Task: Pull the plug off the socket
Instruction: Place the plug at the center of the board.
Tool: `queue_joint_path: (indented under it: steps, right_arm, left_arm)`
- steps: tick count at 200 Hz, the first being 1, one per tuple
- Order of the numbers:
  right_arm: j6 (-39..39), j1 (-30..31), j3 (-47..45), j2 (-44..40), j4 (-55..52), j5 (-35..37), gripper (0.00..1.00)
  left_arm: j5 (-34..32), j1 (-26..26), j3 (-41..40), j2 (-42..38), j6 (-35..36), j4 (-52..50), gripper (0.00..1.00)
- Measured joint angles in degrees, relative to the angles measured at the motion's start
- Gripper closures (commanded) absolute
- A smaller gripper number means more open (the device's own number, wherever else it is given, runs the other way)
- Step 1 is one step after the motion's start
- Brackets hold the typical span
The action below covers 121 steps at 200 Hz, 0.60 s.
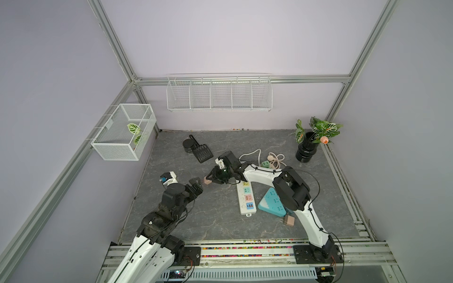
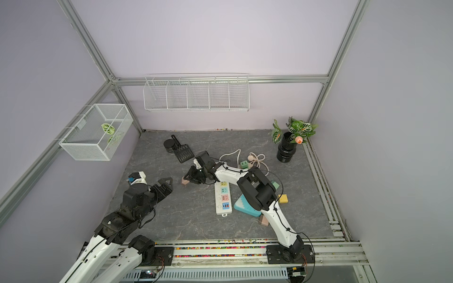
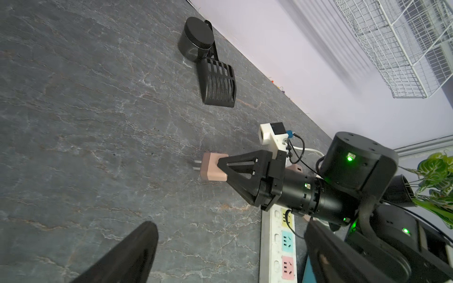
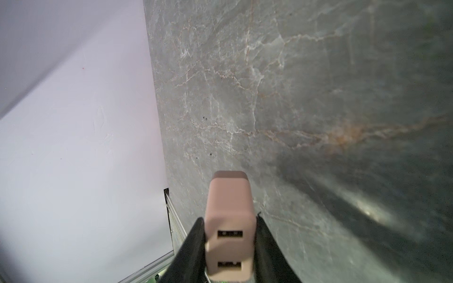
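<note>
Right gripper [image 1: 212, 178] is clamped on the pink USB plug [image 3: 212, 170], clear of the power strip [image 1: 246, 199], at its ten o'clock. Left gripper [image 1: 197, 187] gapes wide, empty. Best lower it flat, then release.

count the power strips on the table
2. A white strip with coloured sockets lies mid-table; a teal triangular strip sits beside it, partly under the right arm. The arm may hide others.
</note>
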Motion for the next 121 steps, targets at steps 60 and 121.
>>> queue_joint_path:
  steps: [60, 121]
  right_arm:
    - [-0.22, 0.15, 14.58, 8.20, -10.16, 0.57, 0.49]
    - [-10.10, 0.37, 18.36, 5.33, -23.93, 6.01, 0.48]
  left_arm:
    - [0.07, 0.00, -0.63, -0.72, -1.01, -0.83, 0.01]
    - [1.60, 0.00, -1.86, -2.27, -1.57, 1.18, 0.01]
